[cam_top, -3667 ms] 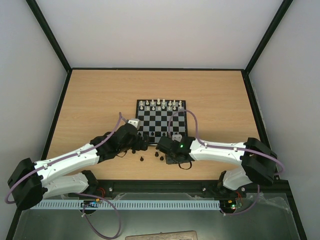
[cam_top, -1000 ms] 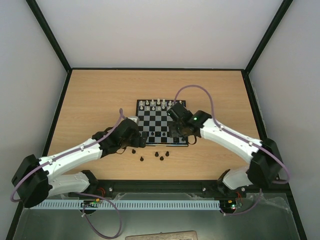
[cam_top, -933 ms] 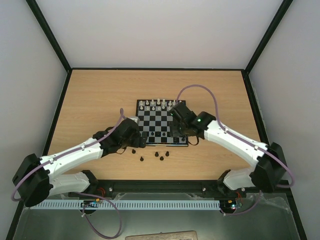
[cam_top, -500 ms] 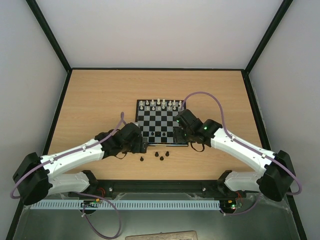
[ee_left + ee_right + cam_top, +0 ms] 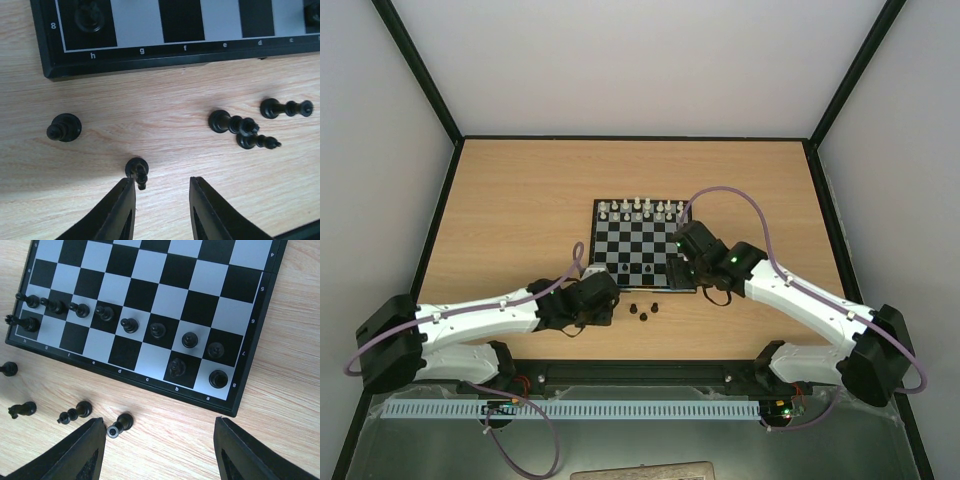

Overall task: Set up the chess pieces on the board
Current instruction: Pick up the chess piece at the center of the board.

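The board point(image 5: 642, 246) lies mid-table. Black chess pieces stand on it: a pawn row point(image 5: 130, 325) and back-rank pieces point(image 5: 218, 378). Five more black pieces point(image 5: 643, 311) lie loose on the wood in front of it. My left gripper point(image 5: 607, 308) is low over the wood there, jaws narrowed but apart. One small upright piece point(image 5: 136, 169) sits just off the tip of its left finger point(image 5: 122, 207), and nothing is between the fingers. My right gripper point(image 5: 159, 424) hovers open over the board's near right corner, holding nothing.
White pieces point(image 5: 640, 208) line the board's far edge. Beside the left gripper point(image 5: 163, 181) a pawn point(image 5: 64, 127) and three more pieces point(image 5: 232, 122) stand upright. An upright piece point(image 5: 119, 424) stands by my right gripper's left finger.
My left gripper has dropped toward the near edge to one of the loose pieces and its jaws have narrowed. My right gripper has drawn back from over the board to its near right corner.
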You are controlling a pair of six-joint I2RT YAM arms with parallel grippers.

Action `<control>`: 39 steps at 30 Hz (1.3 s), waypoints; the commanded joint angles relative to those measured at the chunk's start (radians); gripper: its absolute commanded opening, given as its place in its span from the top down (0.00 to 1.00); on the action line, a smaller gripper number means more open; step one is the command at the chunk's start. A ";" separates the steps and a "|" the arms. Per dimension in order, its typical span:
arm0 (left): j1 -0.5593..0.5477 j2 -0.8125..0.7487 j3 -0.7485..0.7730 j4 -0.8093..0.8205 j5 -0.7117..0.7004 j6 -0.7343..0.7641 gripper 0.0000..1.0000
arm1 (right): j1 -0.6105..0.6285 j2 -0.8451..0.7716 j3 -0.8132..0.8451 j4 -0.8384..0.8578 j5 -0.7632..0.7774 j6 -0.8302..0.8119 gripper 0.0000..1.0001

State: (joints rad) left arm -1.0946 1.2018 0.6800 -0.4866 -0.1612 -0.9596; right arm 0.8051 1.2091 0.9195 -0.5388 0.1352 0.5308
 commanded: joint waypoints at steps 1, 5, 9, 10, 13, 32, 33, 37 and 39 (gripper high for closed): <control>-0.016 0.035 -0.016 -0.012 -0.039 -0.060 0.69 | -0.004 -0.022 -0.025 -0.002 -0.017 -0.026 0.40; -0.018 0.059 -0.015 -0.011 -0.041 -0.069 0.70 | -0.003 -0.022 -0.027 0.000 -0.015 -0.029 0.40; -0.019 0.076 -0.018 -0.004 -0.035 -0.073 0.62 | -0.004 -0.025 -0.030 0.000 -0.017 -0.030 0.40; -0.019 0.082 -0.019 -0.002 -0.034 -0.073 0.60 | -0.004 -0.026 -0.031 0.000 -0.014 -0.029 0.40; -0.021 0.097 -0.024 0.009 -0.029 -0.075 0.59 | -0.004 -0.029 -0.032 0.002 -0.018 -0.031 0.40; -0.025 0.197 0.026 -0.030 -0.030 -0.035 0.97 | -0.004 -0.060 -0.043 0.006 -0.023 -0.031 0.40; -0.025 0.193 0.045 -0.060 -0.039 -0.025 0.98 | -0.003 -0.063 -0.044 0.004 -0.024 -0.031 0.40; -0.001 0.189 0.164 -0.186 -0.096 0.039 0.98 | -0.004 -0.076 -0.045 0.005 -0.024 -0.030 0.40; 0.037 0.198 0.213 -0.217 -0.106 0.087 0.98 | -0.004 -0.081 -0.046 0.005 -0.026 -0.031 0.40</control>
State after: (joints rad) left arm -1.0985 1.3922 0.7887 -0.5880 -0.2153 -0.9627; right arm 0.8051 1.1557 0.8867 -0.5209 0.1135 0.5117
